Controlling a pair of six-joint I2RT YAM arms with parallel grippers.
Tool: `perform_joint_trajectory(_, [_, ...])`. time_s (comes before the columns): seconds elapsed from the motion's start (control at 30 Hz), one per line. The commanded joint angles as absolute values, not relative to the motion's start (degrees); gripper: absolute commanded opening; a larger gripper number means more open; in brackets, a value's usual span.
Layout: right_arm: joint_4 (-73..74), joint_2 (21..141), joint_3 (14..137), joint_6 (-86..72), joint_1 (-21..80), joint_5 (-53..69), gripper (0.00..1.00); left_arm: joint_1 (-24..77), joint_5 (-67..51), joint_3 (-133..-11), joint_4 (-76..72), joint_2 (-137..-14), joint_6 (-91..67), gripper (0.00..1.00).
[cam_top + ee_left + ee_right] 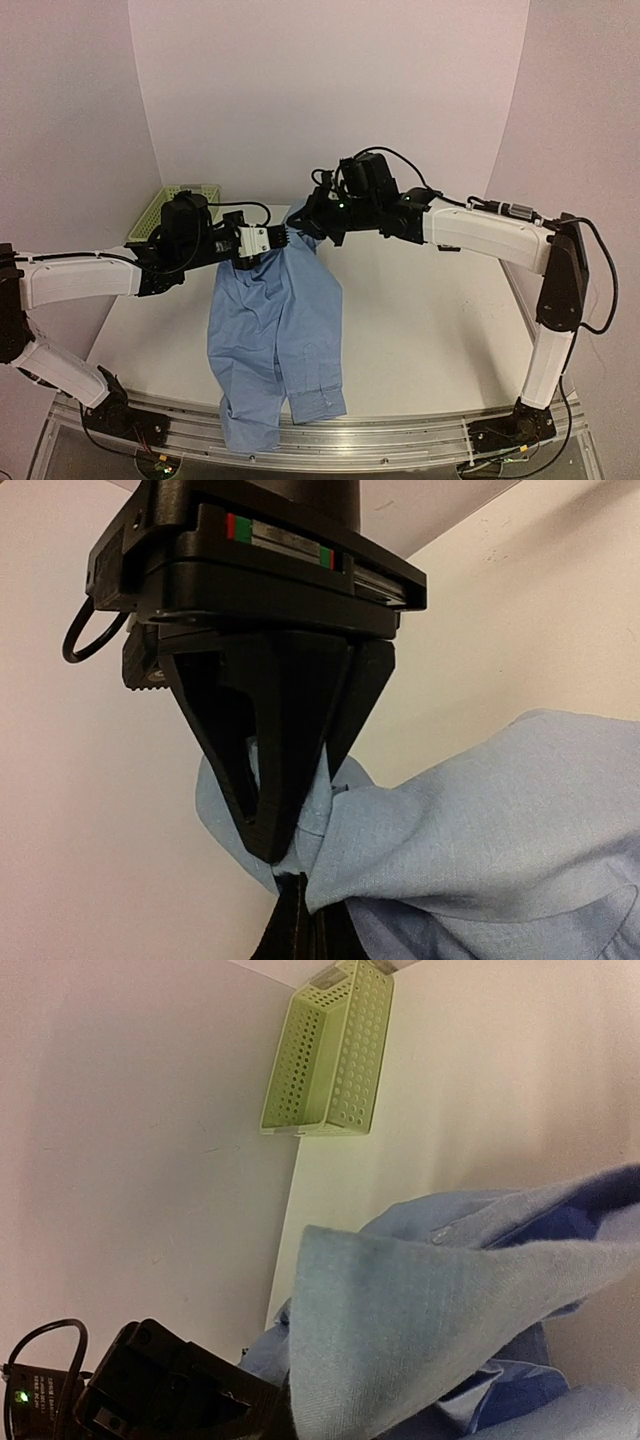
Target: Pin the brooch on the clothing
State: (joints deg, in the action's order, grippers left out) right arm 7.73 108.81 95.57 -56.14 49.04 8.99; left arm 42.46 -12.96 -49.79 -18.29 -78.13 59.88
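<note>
The light blue shirt (275, 320) hangs from a pinched point near its collar and drapes down over the table's front edge. My left gripper (281, 239) is shut on a bunch of the shirt's fabric (450, 820); its black fingertips (270, 830) close on the cloth in the left wrist view. My right gripper (300, 226) meets it from the right and appears shut on the same bunch; its dark fingers (300, 925) show just above. In the right wrist view a fold of the shirt (430, 1330) hides the right fingers. The brooch is not in view.
A pale green plastic basket (172, 206) stands at the table's back left, and also shows in the right wrist view (330, 1060). The white table (430, 330) stretches right of the shirt. Pale walls close in the back and sides.
</note>
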Motion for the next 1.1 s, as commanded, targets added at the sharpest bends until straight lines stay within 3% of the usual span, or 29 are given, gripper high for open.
perform_joint_trajectory(0.0, [7.13, 106.09, 96.67, -45.14, 48.29, 9.27, 0.0, 41.99, -17.88, -55.42, -7.67, -76.83, 57.05, 0.23])
perform_joint_trajectory(0.07, [7.46, 104.37, 96.44, -36.59, 47.51, 8.79, 0.0, 40.02, -26.54, -58.31, 3.63, -75.97, 56.24, 0.79])
perform_joint_trajectory(0.1, [7.78, 103.37, 96.22, -31.7, 47.38, 7.54, 0.0, 39.05, -29.5, -59.89, 9.07, -75.7, 55.53, 0.9])
perform_joint_trajectory(0.17, [9.04, 101.93, 96.45, -19.21, 47.33, 5.0, 0.0, 36.01, -35.29, -64.13, 18.32, -76.16, 53.39, 0.99])
perform_joint_trajectory(0.27, [12.98, 102.38, 101.03, -2.95, 47.37, 3.91, 0.0, 28.91, -43.65, -73.08, 29.26, -79.1, 48.56, 1.0])
perform_joint_trajectory(0.37, [19.51, 109.73, 113.73, 9.18, 48.81, 7.48, 0.0, 21.2, -51.13, -82.34, 34.9, -82.13, 43.16, 0.99])
perform_joint_trajectory(0.5, [30.34, 123.53, 137.41, 25.64, 56.91, 11.2, 0.0, 11.21, -57.32, -85.37, 29.65, -83.62, 33.05, 0.97])
perform_joint_trajectory(0.57, [33.22, 125.78, 141.4, 33.86, 62.81, 11.52, 0.0, 8.36, -56.95, -84.83, 26.26, -83.83, 30.29, 0.95])
perform_joint_trajectory(0.63, [34.16, 123.17, 136.0, 38.76, 67.31, 11.23, 0.0, 6.12, -56.62, -84.32, 23.29, -83.75, 27.45, 0.94])
perform_joint_trajectory(0.8, [35.05, 107.58, 106.7, 35.35, 71.07, 2.76, 0.0, 2.94, -58.23, -83.98, 20.42, -83.52, 27.9, 0.92])
perform_joint_trajectory(0.93, [34.01, 98.1, 88.76, 35.43, 71.28, -4.18, 0.0, 4.57, -62.76, -80.3, 30.57, -83.81, 49.79, 0.84])
perform_joint_trajectory(1.07, [30.43, 94.96, 79.39, 37.3, 71.28, -10.01, 0.0, 16.56, -49.0, -71.62, 35.63, -82.4, 66.49, 0.83])
